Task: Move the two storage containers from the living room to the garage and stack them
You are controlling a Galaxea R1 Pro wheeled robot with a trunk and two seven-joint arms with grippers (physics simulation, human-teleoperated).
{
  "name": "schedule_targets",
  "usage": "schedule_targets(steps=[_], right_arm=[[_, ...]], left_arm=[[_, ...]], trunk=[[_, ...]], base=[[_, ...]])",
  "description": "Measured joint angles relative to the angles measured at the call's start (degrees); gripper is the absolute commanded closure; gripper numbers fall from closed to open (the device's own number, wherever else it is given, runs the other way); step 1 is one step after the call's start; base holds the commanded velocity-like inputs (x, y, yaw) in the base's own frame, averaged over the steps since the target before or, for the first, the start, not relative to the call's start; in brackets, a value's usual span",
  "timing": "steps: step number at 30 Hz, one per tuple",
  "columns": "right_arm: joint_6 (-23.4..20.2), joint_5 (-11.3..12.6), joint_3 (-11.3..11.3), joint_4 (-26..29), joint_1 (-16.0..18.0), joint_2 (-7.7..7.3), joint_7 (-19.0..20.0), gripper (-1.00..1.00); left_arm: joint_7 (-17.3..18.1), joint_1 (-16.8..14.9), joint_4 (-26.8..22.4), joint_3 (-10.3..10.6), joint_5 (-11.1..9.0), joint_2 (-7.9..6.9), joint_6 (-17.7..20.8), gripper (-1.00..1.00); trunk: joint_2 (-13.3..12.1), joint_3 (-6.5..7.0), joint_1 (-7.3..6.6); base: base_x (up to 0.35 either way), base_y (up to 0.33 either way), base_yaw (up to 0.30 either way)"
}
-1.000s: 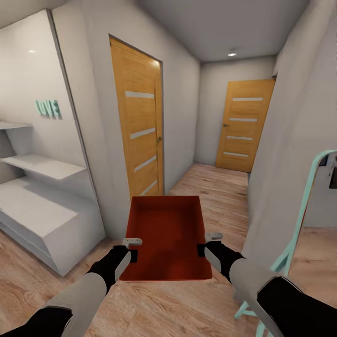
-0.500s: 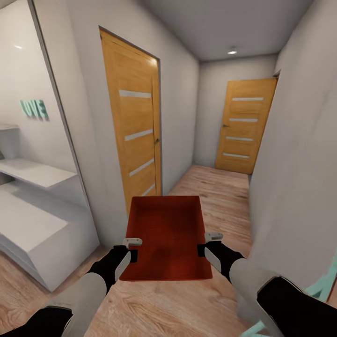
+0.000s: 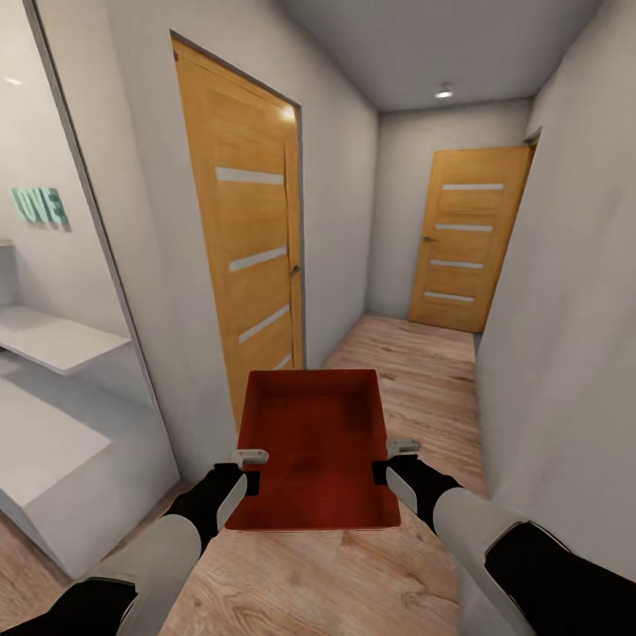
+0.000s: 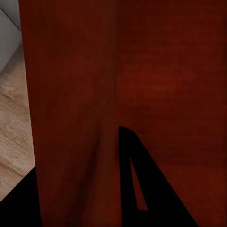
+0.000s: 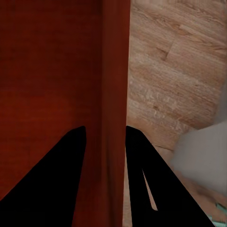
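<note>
Wood-plank flooring [image 3: 415,371] is seen running down a narrow white-walled hallway, and every place below is given relative to the red-orange storage container [image 3: 311,450] carried at the middle of the head view. Beyond the container, at the hallway's far end, an open panelled wooden door [image 3: 463,240] is shown; ahead of the container and to its left, a second wooden door [image 3: 243,256] is set in the side wall. Further left of the container, a white shelf unit [image 3: 53,389] with teal letters above it is visible. Close on the container's right, a plain white wall [image 3: 565,353] is seen. The container itself is held level above the planks, open side up and with nothing in it. Its left wall is pinched by the left gripper [image 3: 250,468], one finger inside and one outside, as the left wrist view suggests [image 4: 106,175]. Its right wall is pinched by the right gripper [image 3: 396,459], and in the right wrist view [image 5: 105,165] the thin wall is seen clamped between the two dark fingers. Judged from here, the main risks are that the box could be knocked against the near right wall or a door frame in so tight a passage, and that a thin-walled grip could slip or twist if the arms were moved unevenly, so that the container would be dropped short of the garage.
</note>
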State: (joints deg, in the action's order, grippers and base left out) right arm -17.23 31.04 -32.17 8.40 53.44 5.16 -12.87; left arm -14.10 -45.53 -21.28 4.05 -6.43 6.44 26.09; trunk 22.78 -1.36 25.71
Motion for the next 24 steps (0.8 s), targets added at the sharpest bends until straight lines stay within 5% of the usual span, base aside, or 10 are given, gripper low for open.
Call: schedule_targets(steps=[24], right_arm=[[0.0, 0.0, 0.0, 0.0, 0.0, -0.03, 0.1, 1.0]], left_arm=[[0.0, 0.0, 0.0, -0.1, 0.1, 0.04, 0.0, 1.0]], trunk=[[0.0, 0.0, 0.0]], base=[[0.322, 0.0, -0.006]])
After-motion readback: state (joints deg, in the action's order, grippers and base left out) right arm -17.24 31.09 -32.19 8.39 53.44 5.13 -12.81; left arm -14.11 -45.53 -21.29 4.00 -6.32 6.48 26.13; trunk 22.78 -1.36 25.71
